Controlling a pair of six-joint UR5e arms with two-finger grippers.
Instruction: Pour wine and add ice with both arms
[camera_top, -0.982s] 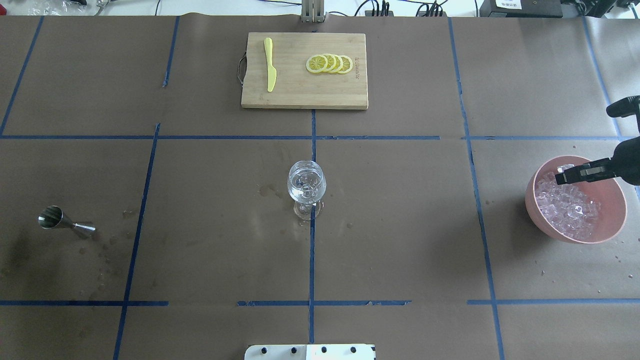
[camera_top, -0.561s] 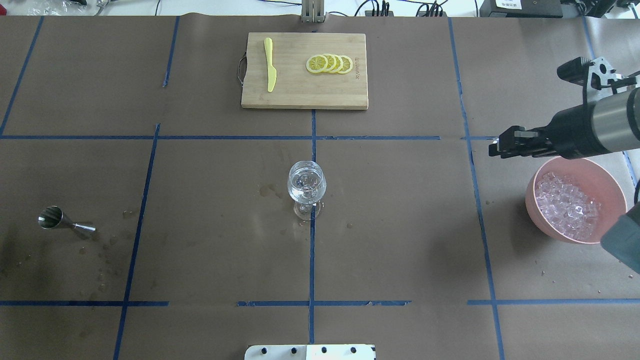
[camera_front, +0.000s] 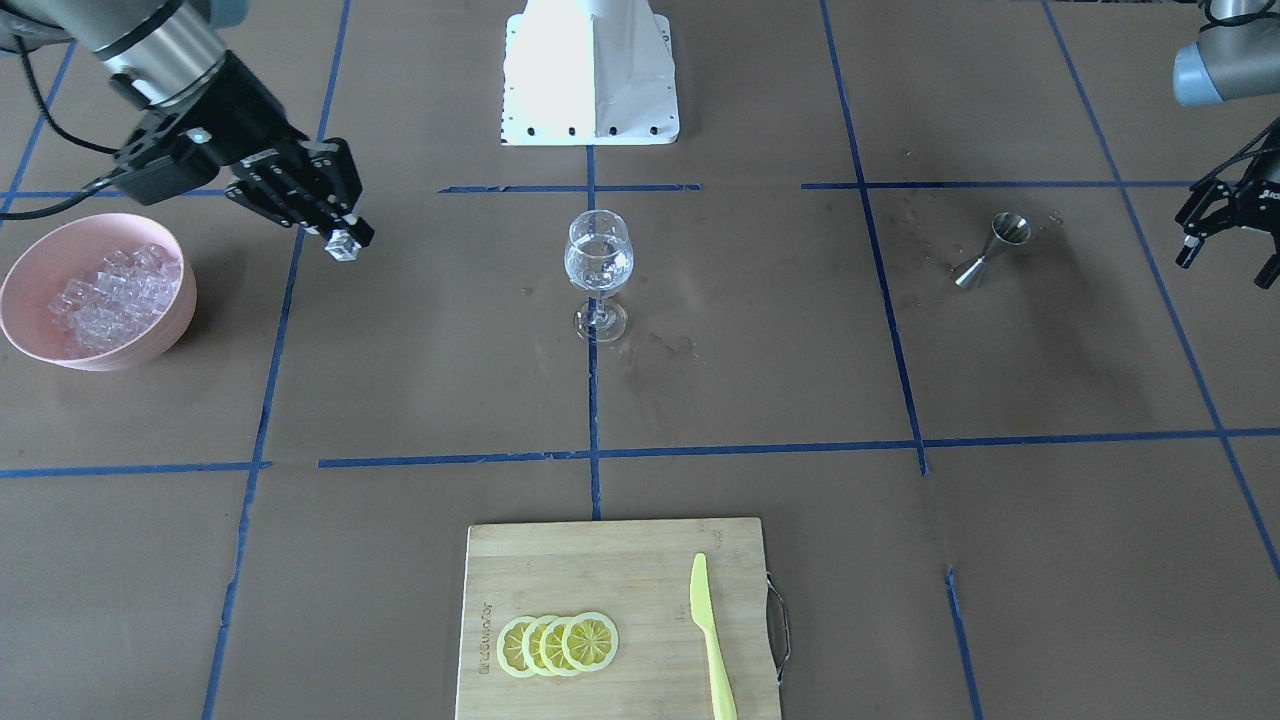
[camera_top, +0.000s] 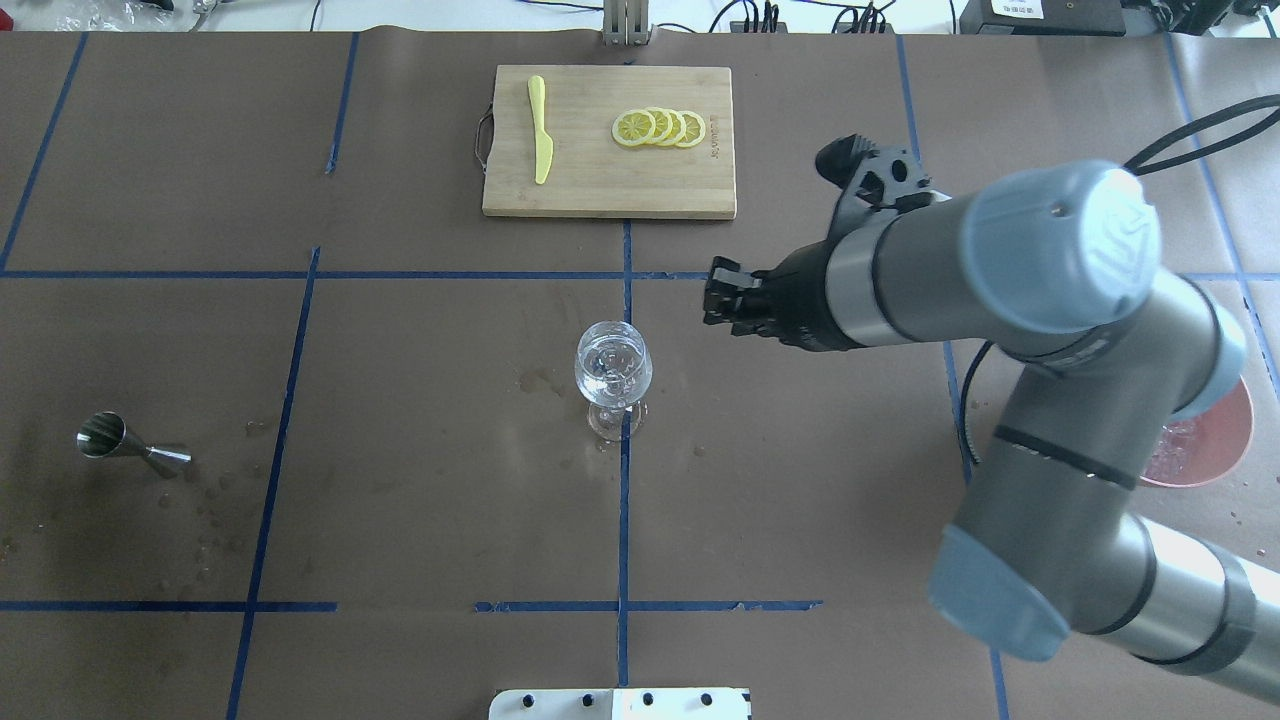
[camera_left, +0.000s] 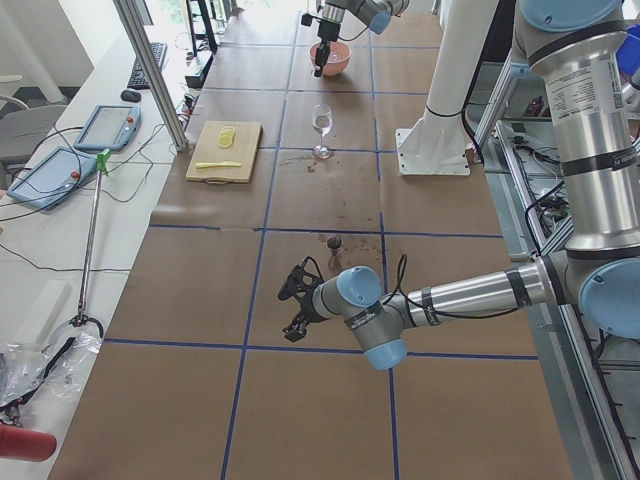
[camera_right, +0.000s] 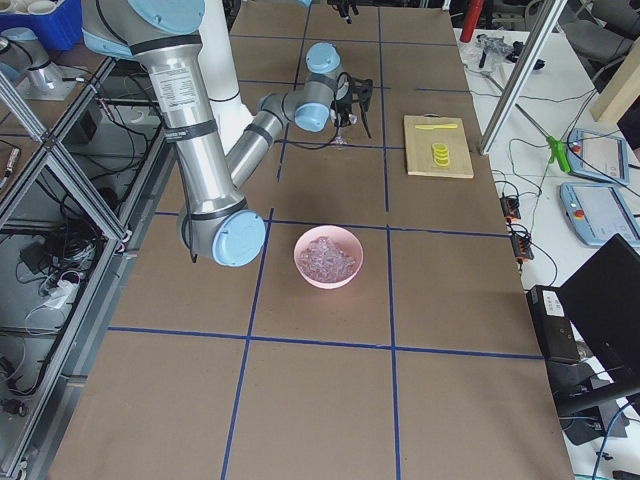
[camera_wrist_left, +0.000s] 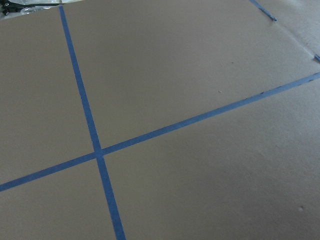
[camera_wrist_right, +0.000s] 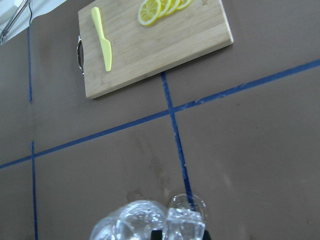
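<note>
Ice cube (camera_front: 342, 245) sits clamped between the jaws of the right arm (camera_top: 1000, 260) (raised, near the wine glass (camera_top: 613, 372)); I read the jaws of the left arm (camera_front: 1225, 70) as spread wide.

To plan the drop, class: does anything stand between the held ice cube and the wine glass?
Nothing visible does. Only bare table lies between the ice cube in the right gripper and the glass.

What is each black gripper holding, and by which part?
The right gripper pinches one clear glassy ice cube by opposite sides, between its fingertips; the left gripper holds nothing.
</note>
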